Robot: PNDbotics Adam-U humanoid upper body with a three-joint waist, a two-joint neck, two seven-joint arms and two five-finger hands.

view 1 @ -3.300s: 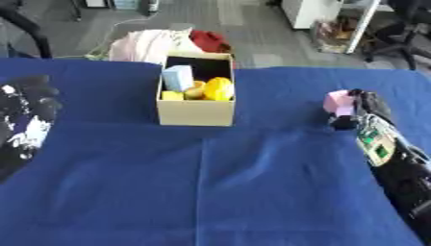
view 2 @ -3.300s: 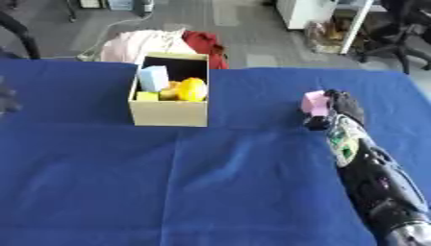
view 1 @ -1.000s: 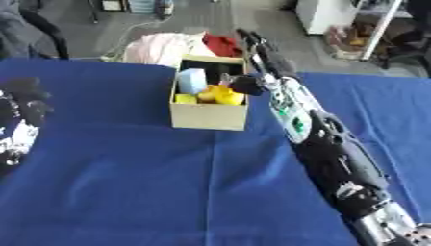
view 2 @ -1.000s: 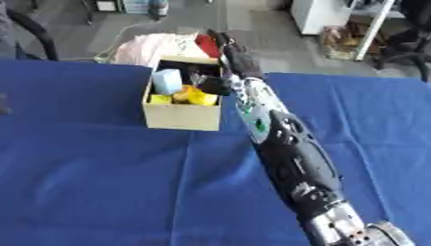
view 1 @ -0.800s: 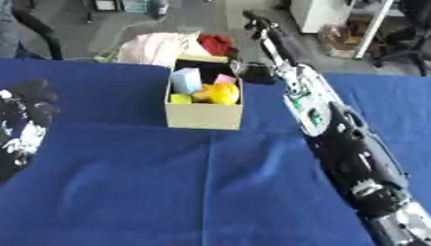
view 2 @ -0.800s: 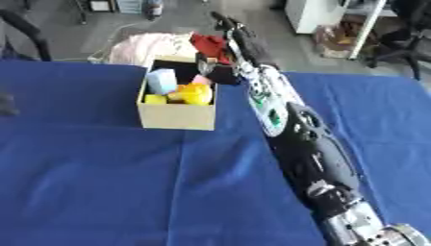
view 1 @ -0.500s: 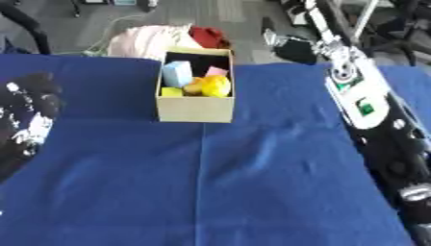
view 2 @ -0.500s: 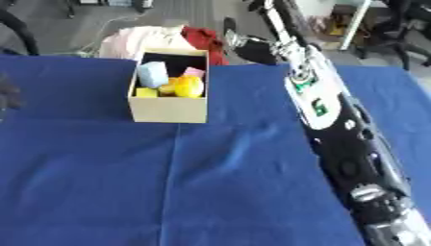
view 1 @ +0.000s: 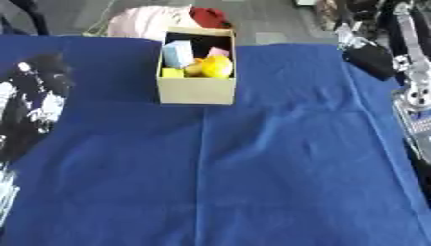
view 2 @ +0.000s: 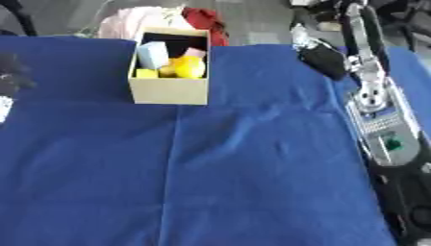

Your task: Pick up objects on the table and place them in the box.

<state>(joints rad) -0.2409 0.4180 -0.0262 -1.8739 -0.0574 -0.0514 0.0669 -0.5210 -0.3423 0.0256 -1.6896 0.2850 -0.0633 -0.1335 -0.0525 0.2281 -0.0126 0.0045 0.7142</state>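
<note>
An open cardboard box (view 1: 198,89) stands at the far middle of the blue-clothed table (view 1: 252,173). Inside it lie a light blue block (view 1: 178,53), a pink block (view 1: 219,51), a round yellow thing (view 1: 216,66) and a small yellow-green piece (view 1: 171,72). My right hand (view 2: 330,58) is raised over the table's far right, well right of the box, fingers stretched and holding nothing. At the left edge my left hand (view 1: 33,101) is held open above the cloth, away from the box.
A heap of pink cloth (view 1: 151,19) and red cloth (view 1: 208,16) lies on the floor just beyond the table's far edge, behind the box. My right forearm (view 2: 383,139) runs along the right side of the table.
My right hand, which held a pink thing at the right 3.3 s ago, reached over the box and has swung back right, empty. A pink block now lies in the box.
</note>
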